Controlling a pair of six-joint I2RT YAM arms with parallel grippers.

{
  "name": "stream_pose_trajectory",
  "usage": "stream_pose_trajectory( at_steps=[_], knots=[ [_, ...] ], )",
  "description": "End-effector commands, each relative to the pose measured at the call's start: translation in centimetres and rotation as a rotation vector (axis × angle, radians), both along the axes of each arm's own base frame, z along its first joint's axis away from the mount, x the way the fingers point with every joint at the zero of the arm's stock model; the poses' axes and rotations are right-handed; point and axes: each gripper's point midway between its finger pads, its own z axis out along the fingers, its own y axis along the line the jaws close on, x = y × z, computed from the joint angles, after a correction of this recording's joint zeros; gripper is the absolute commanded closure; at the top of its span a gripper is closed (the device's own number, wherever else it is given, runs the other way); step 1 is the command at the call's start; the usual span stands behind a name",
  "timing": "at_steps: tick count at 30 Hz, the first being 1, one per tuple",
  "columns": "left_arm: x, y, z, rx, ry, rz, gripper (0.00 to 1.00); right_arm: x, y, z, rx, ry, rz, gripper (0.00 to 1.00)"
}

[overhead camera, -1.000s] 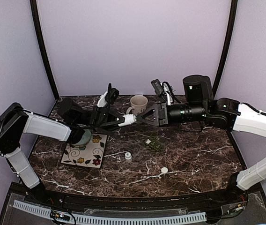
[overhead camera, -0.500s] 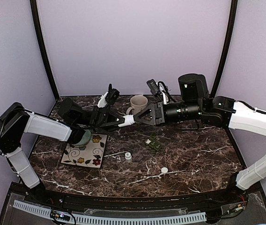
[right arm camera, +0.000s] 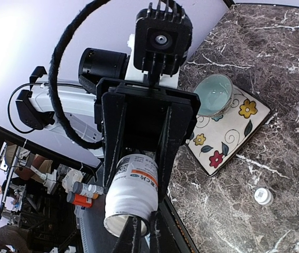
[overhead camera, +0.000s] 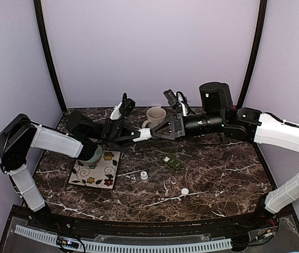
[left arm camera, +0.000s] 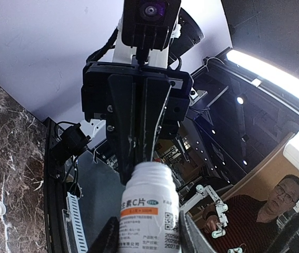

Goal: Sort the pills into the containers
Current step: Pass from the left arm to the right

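A white plastic pill bottle with an orange-banded label (overhead camera: 142, 135) is held above the tabletop, near the far edge and a little left of its middle, lying roughly level. It is clamped round its body by the left gripper (overhead camera: 133, 136), whose fingers (left arm camera: 110, 240) are seen pressed against both sides of the label in the left wrist view. The bottle's open mouth is turned toward the right gripper (overhead camera: 157, 132). That gripper's fingers (right arm camera: 155, 234) are drawn close together with only a narrow gap, and their tips are set at the mouth. Whether the rim is pinched between them cannot be told.

The small dark green plastic pill box (overhead camera: 172, 161) is laid on the dark marbled tabletop (overhead camera: 218, 174) about midway between the near and far edges, slightly right of centre, apart from both grippers. How its lids stand cannot be made out.

A cream ceramic mug (overhead camera: 156, 115) is stood near the far edge, just behind the bottle. A square flowered tile (overhead camera: 99, 171) is laid toward the left edge, and a pale blue-green bowl (overhead camera: 92, 154) is set on its far corner, partly hidden by the left arm. One small white round cap (overhead camera: 144, 176) is seen between the tile and the pill box, and a second white cap (overhead camera: 184, 191) lies closer to the near edge.
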Motion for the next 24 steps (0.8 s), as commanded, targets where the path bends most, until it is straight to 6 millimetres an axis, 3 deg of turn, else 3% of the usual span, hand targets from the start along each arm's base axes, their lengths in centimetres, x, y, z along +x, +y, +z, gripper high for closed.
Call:
stream_pose_trajectory(
  at_steps=[1,6,12,24],
  knots=[
    [-0.2,0.1,1.0,-0.032,-0.049,-0.015,1.0,-0.1,0.6,1.1,0.059,-0.005,0.04,1.0],
    [0.0,0.0,0.8,-0.027,-0.044,-0.018,0.98,0.1,0.5,0.7,0.048,0.012,0.039,1.0],
    [0.1,-0.1,0.5,-0.023,-0.043,-0.011,0.88,0.5,0.2,0.5,0.036,0.016,0.02,1.0],
    [0.5,0.0,-0.4,0.02,-0.065,0.028,0.52,1.1,-0.4,0.2,0.017,0.017,-0.009,1.0]
  ],
)
